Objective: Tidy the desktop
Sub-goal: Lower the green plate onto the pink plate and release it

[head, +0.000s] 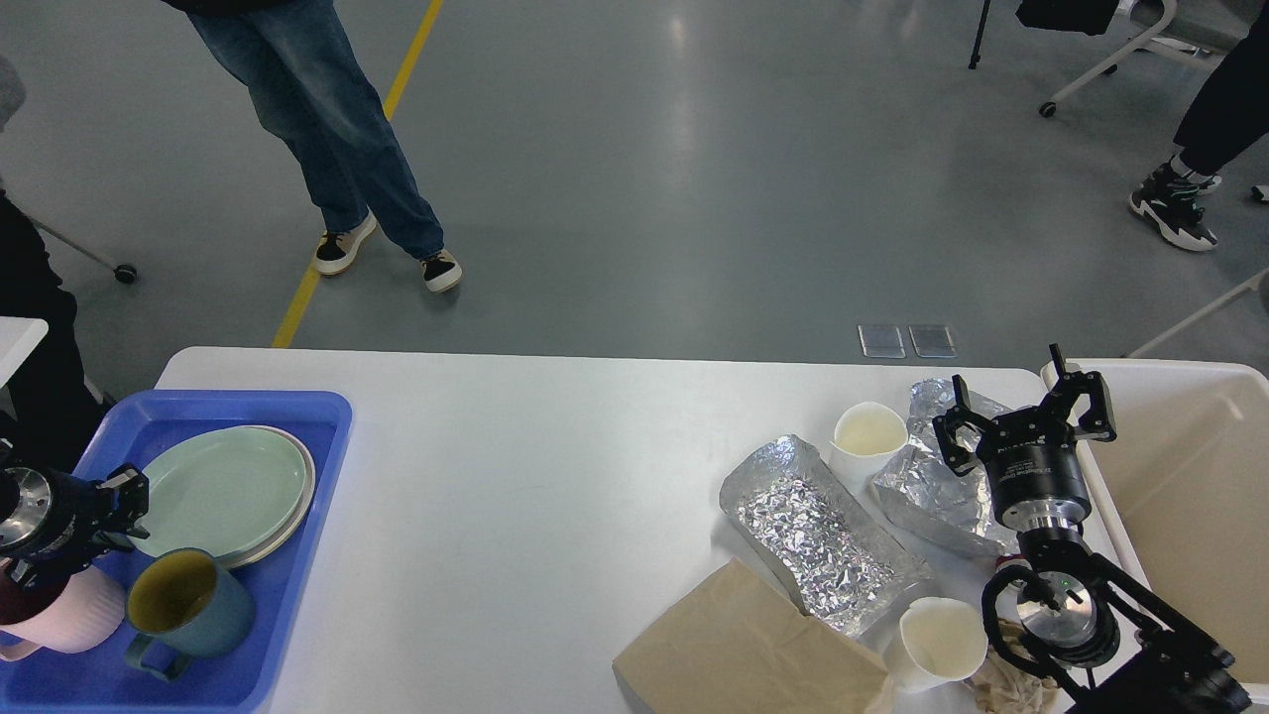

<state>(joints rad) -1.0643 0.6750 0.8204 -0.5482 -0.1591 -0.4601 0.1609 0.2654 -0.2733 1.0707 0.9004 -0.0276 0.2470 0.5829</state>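
Note:
The white desktop holds litter at its right end: two crumpled foil sheets, two white paper cups and a brown paper bag. My right gripper stands open above the farther foil sheet, with nothing between its fingers. At the left, a pale green plate lies on a cream plate inside the blue tray. My left gripper is at the green plate's left edge. It is dark and seen end-on, so its state is unclear.
In the tray's near part stand a teal mug and a pink mug. A cream bin sits off the table's right end. Crumpled paper lies by the nearer cup. People stand on the floor beyond.

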